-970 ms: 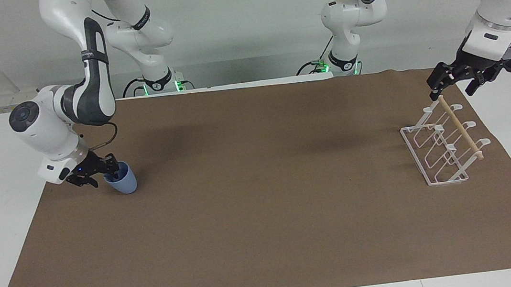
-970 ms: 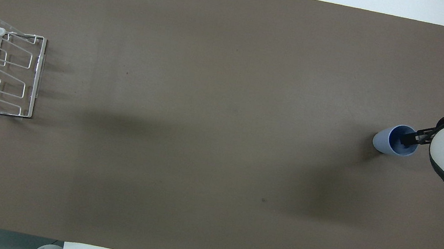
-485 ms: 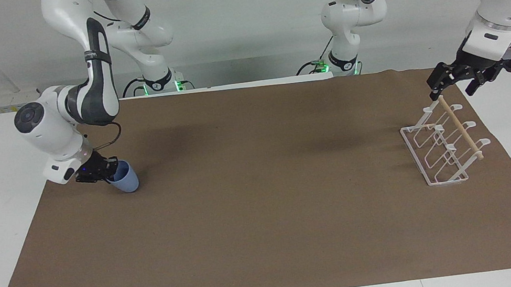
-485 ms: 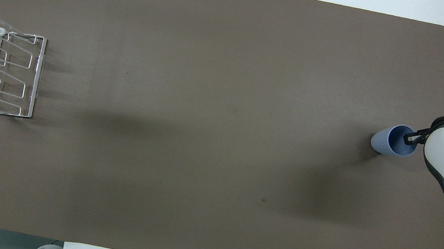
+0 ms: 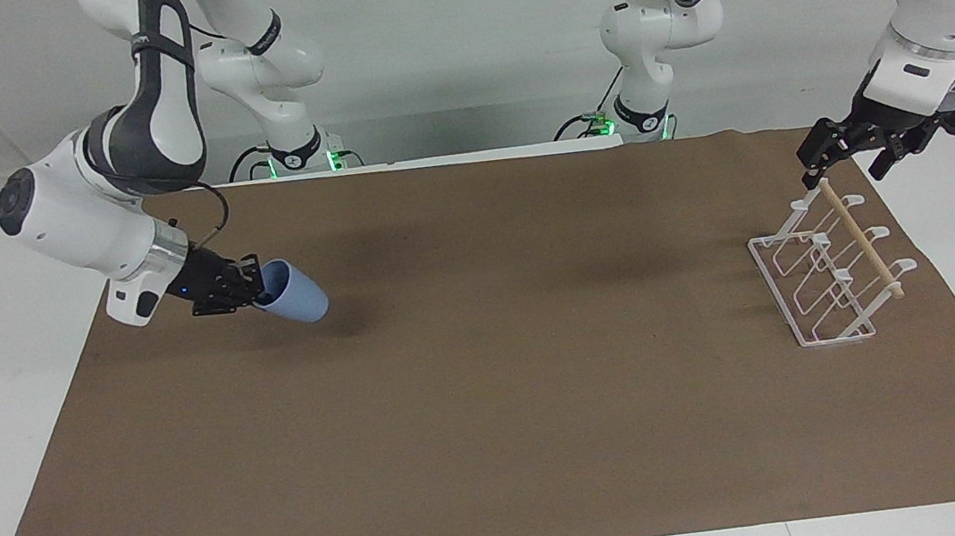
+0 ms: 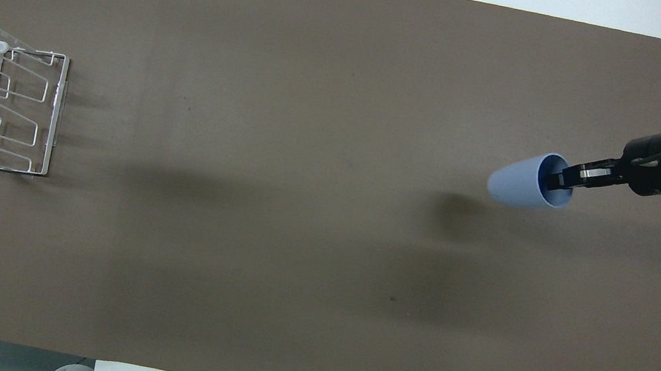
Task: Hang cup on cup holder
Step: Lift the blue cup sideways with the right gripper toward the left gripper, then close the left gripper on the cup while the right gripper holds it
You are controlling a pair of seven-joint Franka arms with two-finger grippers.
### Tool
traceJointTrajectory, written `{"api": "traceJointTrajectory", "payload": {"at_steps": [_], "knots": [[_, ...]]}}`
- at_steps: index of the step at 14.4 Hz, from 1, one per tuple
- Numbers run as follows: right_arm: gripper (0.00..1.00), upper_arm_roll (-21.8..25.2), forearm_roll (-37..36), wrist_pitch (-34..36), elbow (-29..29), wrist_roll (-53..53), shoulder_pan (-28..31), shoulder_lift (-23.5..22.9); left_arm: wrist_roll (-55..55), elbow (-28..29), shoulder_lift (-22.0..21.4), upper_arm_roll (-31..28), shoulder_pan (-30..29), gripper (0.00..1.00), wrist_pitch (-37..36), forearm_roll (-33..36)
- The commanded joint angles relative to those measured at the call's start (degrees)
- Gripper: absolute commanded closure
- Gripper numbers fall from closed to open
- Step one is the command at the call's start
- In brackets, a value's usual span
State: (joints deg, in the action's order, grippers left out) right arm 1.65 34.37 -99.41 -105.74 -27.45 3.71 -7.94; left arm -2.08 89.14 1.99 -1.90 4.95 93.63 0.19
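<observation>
One cup, light blue and with only a gripper finger inside it, hangs tilted on its side at the left of the facing view, lifted off the brown mat. The right gripper is clamped on its rim, one finger inside. At the frame's right, the left gripper holds its fingers apart, gripping nothing, over the cup holder's upper end.
</observation>
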Motion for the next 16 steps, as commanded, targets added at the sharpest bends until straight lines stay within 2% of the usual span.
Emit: {"api": "traceJointTrajectory", "payload": {"at_steps": [1,5,9,12,16], "knots": [[1.0,-0.77,13.65,2.99,0.27,6.33,-1.94,-0.06,0.85,3.15,-2.16,-0.04,0.41,0.0,1.65,0.77],[1.0,-0.78,33.7,1.77,-0.35,17.14,-10.71,0.21,1.11,5.51,-3.39,0.14,0.41,0.0,1.73,0.34],[1.0,-0.78,48.03,-8.66,-2.62,23.22,-21.09,0.91,12.85,6.93,-4.36,0.49,2.95,0.0,2.09,-2.64],[1.0,-0.78,58.59,-17.63,-3.16,23.76,-27.25,1.0,33.91,6.4,-4.19,0.49,8.13,0.0,3.04,-5.37],[1.0,-0.78,60.29,-20.12,-3.25,24.2,-29.55,0.91,65.46,4.38,-3.4,0.49,14.45,0.0,8.66,-11.0]]}}
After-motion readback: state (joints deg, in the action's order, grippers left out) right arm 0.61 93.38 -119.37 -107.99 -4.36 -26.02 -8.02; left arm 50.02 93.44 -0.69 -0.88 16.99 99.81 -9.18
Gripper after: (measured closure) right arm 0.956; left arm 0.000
